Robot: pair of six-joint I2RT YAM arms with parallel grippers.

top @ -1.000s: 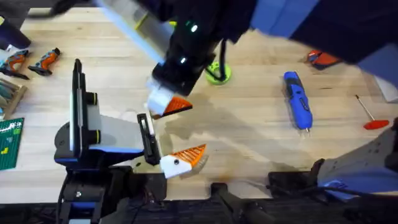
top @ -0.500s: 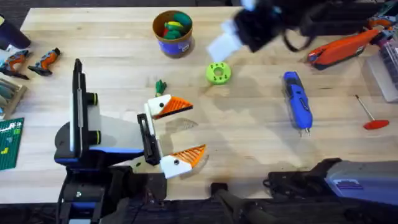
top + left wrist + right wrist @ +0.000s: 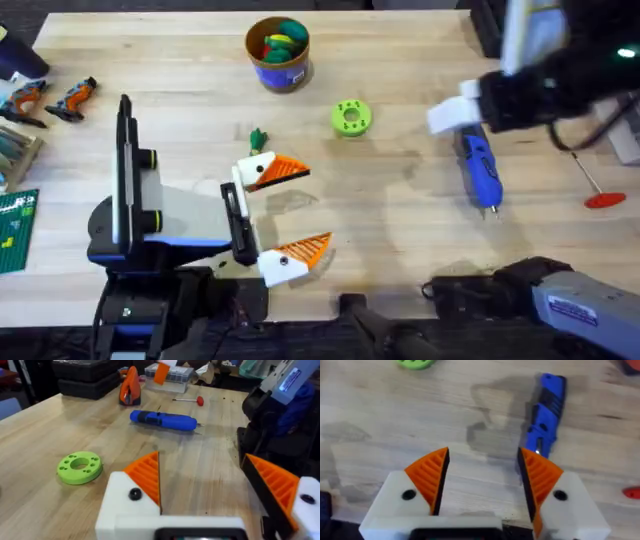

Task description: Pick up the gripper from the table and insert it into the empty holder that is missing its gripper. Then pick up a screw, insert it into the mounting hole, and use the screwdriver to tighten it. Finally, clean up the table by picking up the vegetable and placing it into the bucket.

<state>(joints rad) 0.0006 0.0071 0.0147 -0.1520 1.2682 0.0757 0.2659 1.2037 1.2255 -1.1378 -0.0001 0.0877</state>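
Observation:
My left gripper [image 3: 300, 210] rests open near the table's front, both white fingers carrying orange ribbed pads. The orange gripper piece [image 3: 280, 170] sits in the far finger's white holder [image 3: 252, 168]; a dark round spot [image 3: 134, 493] marks its mounting hole. The small dark-green vegetable [image 3: 258, 138] lies just behind that finger. My right gripper [image 3: 485, 477] is open with nothing in it, hovering at the right over the back end of the blue screwdriver [image 3: 478, 168], which lies flat on the wood. The blue bucket [image 3: 278, 52] stands at the back. I cannot make out a loose screw.
A lime-green disc with holes [image 3: 350, 118] lies between bucket and screwdriver. A thin rod with a red handle [image 3: 595, 185] lies at the far right. Small orange-and-black tools [image 3: 70, 95] sit at the far left, and a green board [image 3: 15, 230] at the left edge.
The right arm has left the left arm's far finger, swung across the back of the table and come down at the right over the screwdriver. The left arm has stayed still.

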